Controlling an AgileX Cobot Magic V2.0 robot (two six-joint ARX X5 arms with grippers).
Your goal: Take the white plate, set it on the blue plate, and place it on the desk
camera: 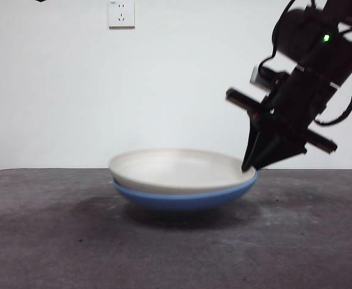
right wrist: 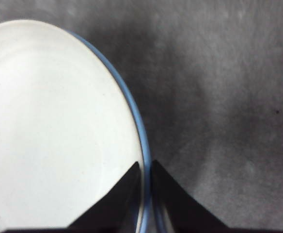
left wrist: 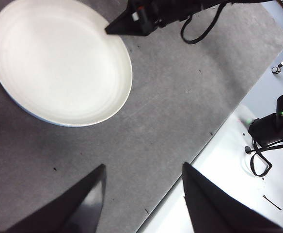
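Desk (camera: 43,241) under stacked plates (camera: 182,174)

You see a white wall (camera: 164,90) behind the work area, a white socket plate (camera: 121,13) mounted high on that wall, a pale floor (left wrist: 228,160) beyond the work surface's edge, a thin dark cable loop (left wrist: 260,162) lying on that floor

Stacked plates held just above the desk (camera: 43,241)
White plate (camera: 176,170) nests tilted in the blue plate (camera: 182,197), whose rim shows at 3 o'clock.

white wall (camera: 182,84) — one socket (camera: 121,13)
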